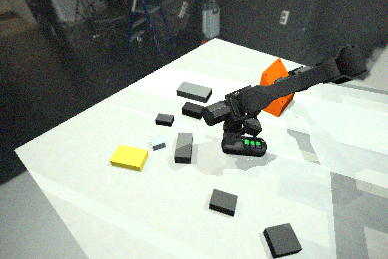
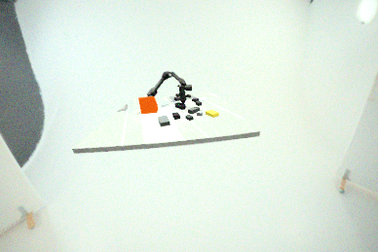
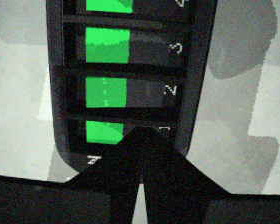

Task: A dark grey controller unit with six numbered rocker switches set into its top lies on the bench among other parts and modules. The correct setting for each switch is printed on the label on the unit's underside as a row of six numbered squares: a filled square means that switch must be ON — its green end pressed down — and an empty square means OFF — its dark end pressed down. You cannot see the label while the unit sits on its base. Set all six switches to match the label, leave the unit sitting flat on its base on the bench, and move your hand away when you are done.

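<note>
The dark grey controller unit (image 2: 179, 106) (image 3: 54, 65) sits upright on the bench, switches up, its label hidden underneath. My gripper (image 1: 231, 135) (image 3: 143, 135) is shut and empty. Its tips are over the dark, numbered half of switch 1, at the unit's end; whether they touch it I cannot tell. In the wrist view the green ends of switch 1 (image 3: 102, 132), switch 2 (image 3: 106, 92), switch 3 (image 3: 107, 47) and part of switch 4 (image 3: 107, 5) show on the left. Which ends are pressed down is unclear. Switches 5 and 6 are outside the wrist view.
An orange box (image 2: 148, 105) stands behind the arm. A yellow block (image 1: 129, 157) (image 2: 211, 113), a long grey block (image 1: 183, 147), a small pale block (image 1: 158, 143) and a light grey block (image 1: 194, 91) lie around. Dark blocks (image 1: 223, 202) (image 1: 282, 239) lie nearer the top camera.
</note>
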